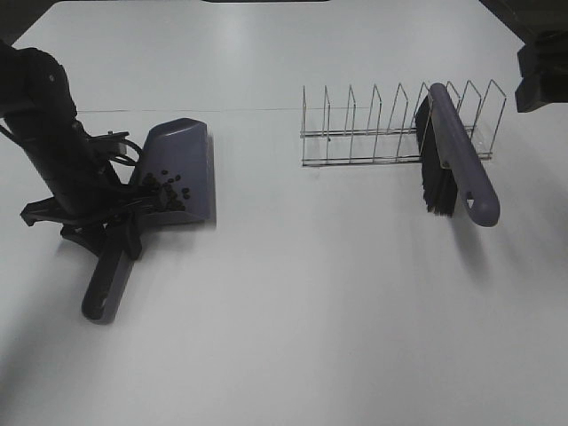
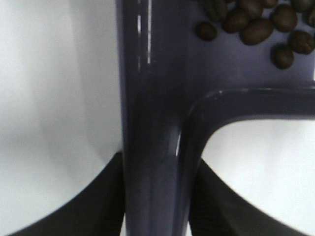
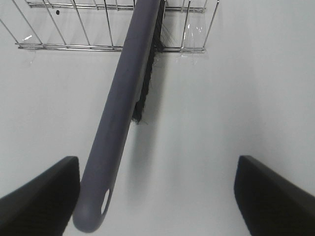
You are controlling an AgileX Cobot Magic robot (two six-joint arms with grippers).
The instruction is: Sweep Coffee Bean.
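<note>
Exterior high view. Found left gripper [image 1: 117, 231] clamped on the handle of the purple dustpan [image 1: 182, 155], with the pan lying flat on the white table [image 1: 311, 319]. Located coffee beans [image 1: 165, 187] inside the pan as a small dark cluster just beyond the claw's fingertips, at the rear of the pan floor. Noted wire rack [image 1: 373, 133] well apart from that claw, across the table. Noted brush [image 1: 461, 164] propped through the rack's end slots, black bristles along one side, handle end jutting clear of the wires.

Left wrist view. Confirmed both black fingers [image 2: 98, 211] pressed against opposite sides of the pan's handle, with no gap on either side. Placed the beans just ahead of the fingertips, past the raised rear rim, lying loose on the pan floor. Saw only several; remainder cut off by the frame edge.

Right wrist view. Found right gripper [image 3: 157, 196] spread wide and holding nothing. Observed the brush's handle end between the two claw tips, close beside one of them; contact cannot be determined. Placed bristles and rack farther ahead of the claw
</note>
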